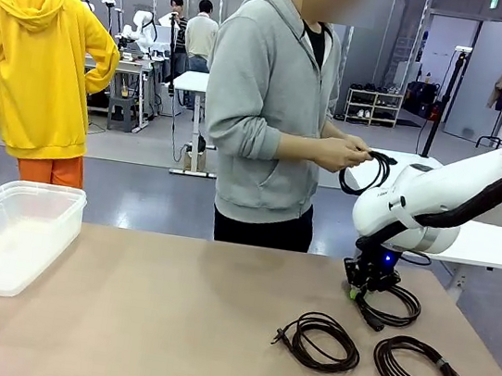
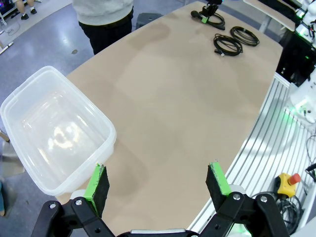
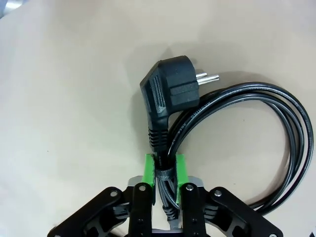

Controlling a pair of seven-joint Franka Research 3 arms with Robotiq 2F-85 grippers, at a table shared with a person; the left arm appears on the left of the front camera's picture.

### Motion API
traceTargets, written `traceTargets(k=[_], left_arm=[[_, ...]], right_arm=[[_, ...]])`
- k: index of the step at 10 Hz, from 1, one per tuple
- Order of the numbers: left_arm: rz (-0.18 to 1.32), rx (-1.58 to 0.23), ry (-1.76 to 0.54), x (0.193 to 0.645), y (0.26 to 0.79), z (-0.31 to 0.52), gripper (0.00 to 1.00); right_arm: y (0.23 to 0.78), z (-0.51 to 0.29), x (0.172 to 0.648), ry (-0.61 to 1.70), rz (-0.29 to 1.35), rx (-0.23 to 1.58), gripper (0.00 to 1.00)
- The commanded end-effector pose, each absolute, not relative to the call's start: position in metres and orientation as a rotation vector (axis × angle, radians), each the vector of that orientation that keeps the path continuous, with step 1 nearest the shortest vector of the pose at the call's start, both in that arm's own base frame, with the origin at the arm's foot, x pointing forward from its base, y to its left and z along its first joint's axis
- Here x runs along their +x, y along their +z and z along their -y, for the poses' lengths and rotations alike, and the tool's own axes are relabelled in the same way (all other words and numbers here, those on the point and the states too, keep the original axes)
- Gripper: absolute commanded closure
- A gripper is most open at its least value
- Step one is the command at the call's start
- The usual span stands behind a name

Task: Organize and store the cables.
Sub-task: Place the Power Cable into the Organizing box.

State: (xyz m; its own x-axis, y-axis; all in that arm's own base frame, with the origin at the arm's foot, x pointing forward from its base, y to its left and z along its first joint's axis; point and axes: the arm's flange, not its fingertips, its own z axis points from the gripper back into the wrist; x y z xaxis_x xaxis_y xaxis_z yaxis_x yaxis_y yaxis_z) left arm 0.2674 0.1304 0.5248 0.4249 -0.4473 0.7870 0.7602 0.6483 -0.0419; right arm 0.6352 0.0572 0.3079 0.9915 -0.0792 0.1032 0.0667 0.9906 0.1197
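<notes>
Three coiled black cables lie on the tan table at the right: one under my right gripper, one in front of it and one nearest the right edge. My right gripper is shut on the strands of the far cable just below its black plug. The person across the table holds another coiled cable in both hands. My left gripper hangs open over the table's left part, beside the clear tub, with the cables far off.
A clear plastic tub stands at the table's left edge, with nothing in it. The person stands at the far side, middle. Bare tabletop lies between tub and cables. A white table stands behind on the right.
</notes>
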Motion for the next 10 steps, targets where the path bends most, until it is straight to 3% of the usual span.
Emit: traceTargets(k=[1,5,10], left_arm=[[0.839,-0.442,-0.803,0.267,0.526,-0.131,0.0],[0.839,-0.442,-0.803,0.267,0.526,-0.131,0.0],[0.839,-0.442,-0.803,0.267,0.526,-0.131,0.0]], right_arm=[[0.326,-0.067,0.634,-0.111,0.126,0.077,1.0],[0.379,-0.079,0.612,-0.115,0.186,0.029,1.0],[0.374,-0.074,0.626,-0.079,0.183,0.063,1.0]])
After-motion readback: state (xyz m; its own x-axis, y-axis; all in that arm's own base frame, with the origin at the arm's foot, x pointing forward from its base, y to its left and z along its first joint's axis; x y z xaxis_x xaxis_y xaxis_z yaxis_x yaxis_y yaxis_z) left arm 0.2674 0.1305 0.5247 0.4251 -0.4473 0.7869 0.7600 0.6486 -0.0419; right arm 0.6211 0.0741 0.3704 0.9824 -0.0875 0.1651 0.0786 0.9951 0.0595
